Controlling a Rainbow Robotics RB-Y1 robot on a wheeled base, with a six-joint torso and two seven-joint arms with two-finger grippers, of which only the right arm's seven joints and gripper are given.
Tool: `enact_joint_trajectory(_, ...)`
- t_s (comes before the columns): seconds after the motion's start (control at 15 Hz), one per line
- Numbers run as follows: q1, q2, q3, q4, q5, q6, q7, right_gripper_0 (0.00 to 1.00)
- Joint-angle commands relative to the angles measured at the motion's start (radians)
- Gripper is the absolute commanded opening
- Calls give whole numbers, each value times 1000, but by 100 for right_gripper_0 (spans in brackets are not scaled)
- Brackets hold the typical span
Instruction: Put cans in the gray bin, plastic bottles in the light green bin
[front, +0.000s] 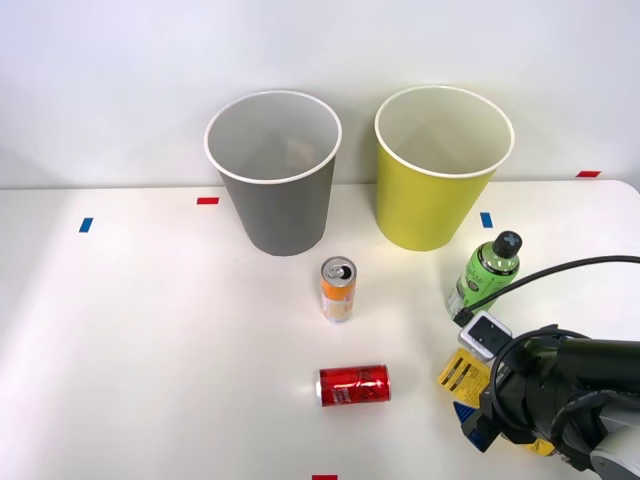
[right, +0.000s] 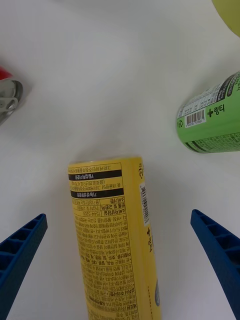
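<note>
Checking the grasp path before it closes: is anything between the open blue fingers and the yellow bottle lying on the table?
Nothing visible. The right gripper is open, one blue ribbed finger on each side of the long yellow plastic bottle with black print, with bare white table in both gaps. The upright green bottle and the red can lie beyond it.

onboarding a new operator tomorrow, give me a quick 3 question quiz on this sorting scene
1. True or false: the red can is standing upright.
2. Which item lies between the open fingers of the right gripper? A) yellow bottle B) green bottle C) orange-and-white can
3. Fill in: the light green bin stands to the robot's ____ of the gray bin.

Key: 1 false, it lies on its side; 2 A; 3 right.
</note>
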Motion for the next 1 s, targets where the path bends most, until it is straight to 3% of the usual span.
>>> enact_joint_trajectory(0.07, -5, 0, 2, 9, 13, 1, 12, 100)
enact_joint_trajectory(0.6, -84, 70, 63, 140, 84, 1, 29, 100)
enact_joint_trajectory(1.0, -88, 72, 71, 172, 98, 4, 38, 100)
